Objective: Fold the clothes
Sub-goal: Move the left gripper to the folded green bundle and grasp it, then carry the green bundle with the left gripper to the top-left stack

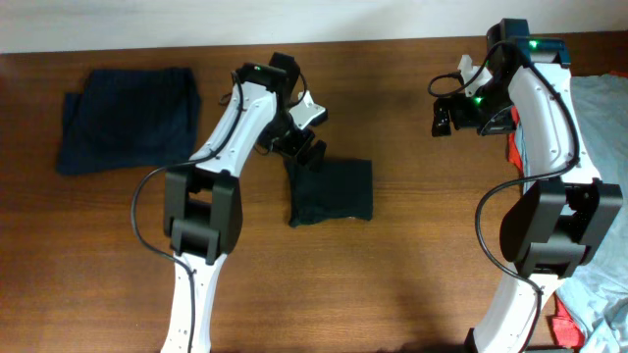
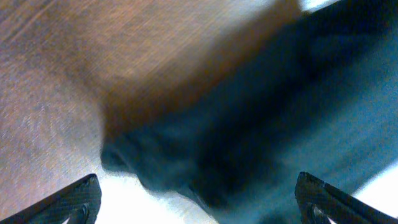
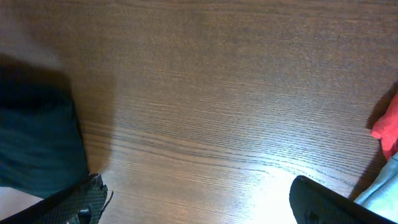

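Observation:
A black garment (image 1: 332,191) lies folded into a small rectangle in the middle of the table. My left gripper (image 1: 302,152) hangs open over its far left corner. In the left wrist view the picture is blurred: dark fabric (image 2: 249,124) fills the space ahead of the gripper (image 2: 199,208), whose fingertips (image 2: 74,200) stand wide apart with nothing between them. My right gripper (image 1: 446,113) is open above bare wood at the far right, well clear of the garment. The right wrist view shows the gripper (image 3: 199,205) over bare table, with the dark fabric (image 3: 37,143) at the left edge.
A folded navy garment (image 1: 128,118) lies at the far left. A heap of clothes sits at the right edge: light grey-blue cloth (image 1: 603,118) with red pieces (image 1: 515,147) beside the right arm. Red fabric (image 3: 388,127) also shows in the right wrist view.

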